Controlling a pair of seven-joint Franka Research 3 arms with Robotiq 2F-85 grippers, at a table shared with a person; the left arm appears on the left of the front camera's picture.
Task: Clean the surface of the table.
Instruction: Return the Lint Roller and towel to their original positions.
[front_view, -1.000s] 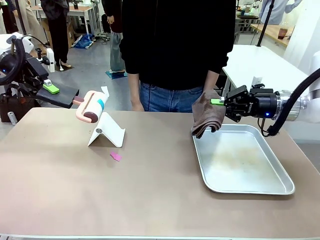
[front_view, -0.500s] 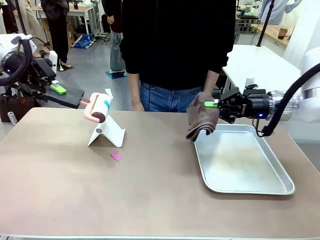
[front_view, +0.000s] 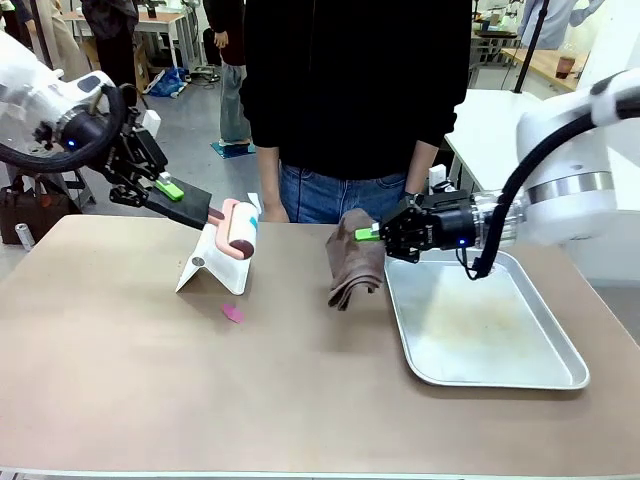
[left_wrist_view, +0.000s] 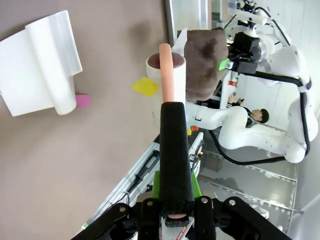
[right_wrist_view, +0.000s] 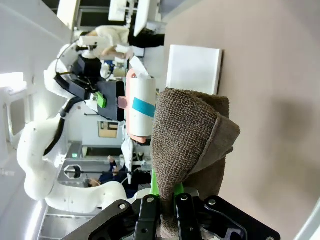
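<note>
We see the wide beige-brown matte counter spread below both arms, and the coming wipe turns on one relation: the counter lies straight beneath the brown folded cloth, whose lower edge hangs just over the bare top, left of the shallow silver metal tray. Our right claw is clenched on that cloth at its upper corner. Our left claw is clamped on the black handle of the pink-and-white lint roller, which hovers over the white bent stand; the roller's long axis slopes down toward the counter. The small pink scrap lies nearer the left arm. We count one cloth, one roller, one stand, one tray, one pink scrap, and one yellow scrap.
</note>
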